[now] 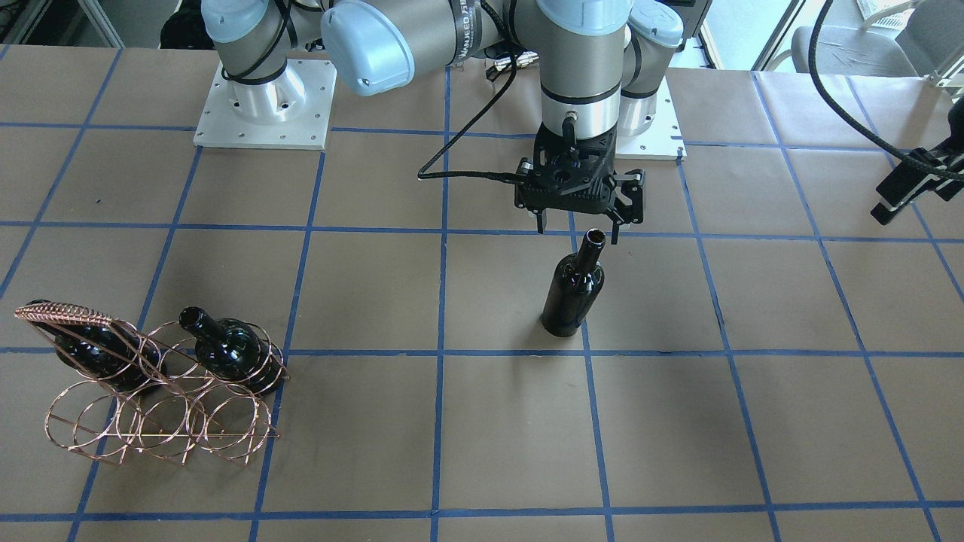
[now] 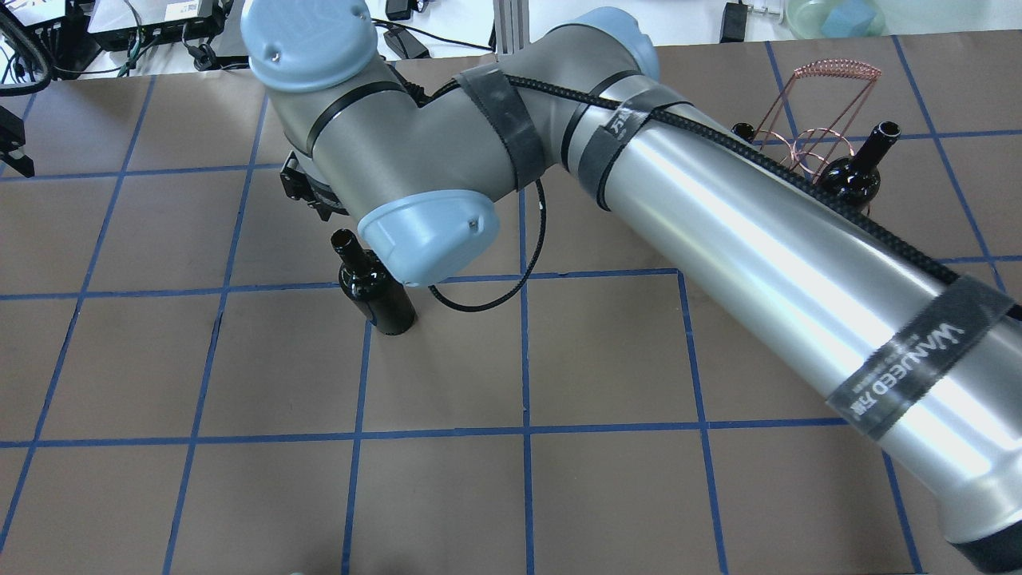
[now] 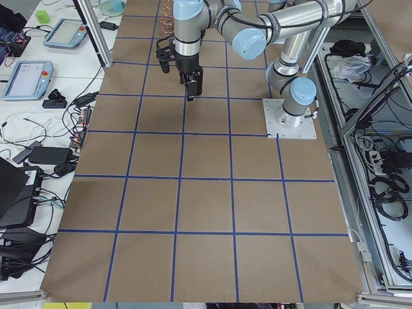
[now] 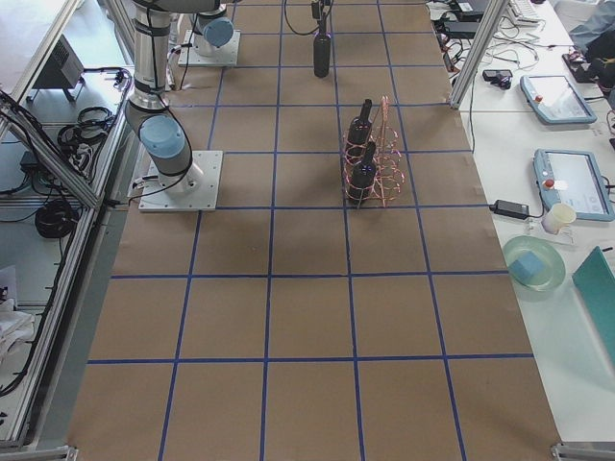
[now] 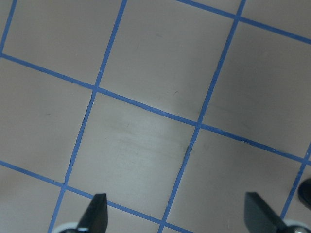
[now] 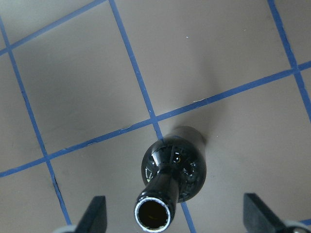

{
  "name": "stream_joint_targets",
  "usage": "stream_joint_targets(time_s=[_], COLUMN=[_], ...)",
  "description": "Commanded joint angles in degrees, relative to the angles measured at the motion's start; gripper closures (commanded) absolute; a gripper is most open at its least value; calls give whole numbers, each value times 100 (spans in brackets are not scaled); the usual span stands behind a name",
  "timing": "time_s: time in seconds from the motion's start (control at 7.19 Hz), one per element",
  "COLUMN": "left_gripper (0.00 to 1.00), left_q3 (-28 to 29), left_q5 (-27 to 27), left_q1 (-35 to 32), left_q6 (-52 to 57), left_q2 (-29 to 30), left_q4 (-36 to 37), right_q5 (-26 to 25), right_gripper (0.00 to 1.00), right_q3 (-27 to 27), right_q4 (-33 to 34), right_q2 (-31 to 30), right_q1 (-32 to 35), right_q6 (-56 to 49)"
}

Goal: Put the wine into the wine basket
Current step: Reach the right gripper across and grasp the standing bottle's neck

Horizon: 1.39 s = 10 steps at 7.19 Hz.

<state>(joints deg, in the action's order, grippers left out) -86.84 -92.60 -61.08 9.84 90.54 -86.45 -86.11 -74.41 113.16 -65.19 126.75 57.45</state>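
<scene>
The wine (image 1: 572, 290) stands upright on the table (image 1: 482, 452), close to a crossing of the blue tape lines (image 1: 440, 421) and well apart from the wine basket (image 1: 162, 421). In the front-facing view the basket sits at about 8 o'clock from the bottle, toward the table's lower left.

Two other bottles lie slanted in the basket's rings. One (image 1: 235, 350) has its neck pointing toward 11 o'clock, and the other (image 1: 98, 348) is tucked under the coiled handle (image 1: 64, 312). I cannot tell which tier holds them.

The right gripper (image 1: 578, 224) hangs just above the bottle's mouth with its jaws spread wide. It holds nothing. In the right wrist view the open mouth shows at 6 o'clock in the frame, between the two fingertips (image 6: 97, 213). It is nearer the one at 7 o'clock and touches neither. In the overhead view the right arm comes in from 4 o'clock and reaches across into the left half of the table.

The left gripper (image 5: 178, 208) is off at the 9 o'clock edge of the overhead view — far from the bottle. Its wrist view shows its fingers spread over brown table surface and tape lines, gripping nothing.
</scene>
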Motion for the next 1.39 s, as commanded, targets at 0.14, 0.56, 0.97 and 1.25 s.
stream_joint_targets(time_s=[0.14, 0.56, 0.97, 1.25], left_gripper=[0, 0, 0, 0], left_q3=[-25, -105, -113, -113], left_q5=[14, 40, 5, 5], left_q1=[-79, -79, -71, -88], left_q6=[-17, -26, 9, 44], left_q2=[-1, -10, -10, -28], left_q4=[-11, 5, -47, -82], right_q5=[-63, -212, -204, -300], right_gripper=[2, 4, 22, 30], right_q3=[171, 120, 102, 102], right_q4=[214, 242, 172, 189], right_q2=[365, 481, 481, 463], right_q1=[191, 227, 236, 236], right_q6=[240, -320, -489, -1067])
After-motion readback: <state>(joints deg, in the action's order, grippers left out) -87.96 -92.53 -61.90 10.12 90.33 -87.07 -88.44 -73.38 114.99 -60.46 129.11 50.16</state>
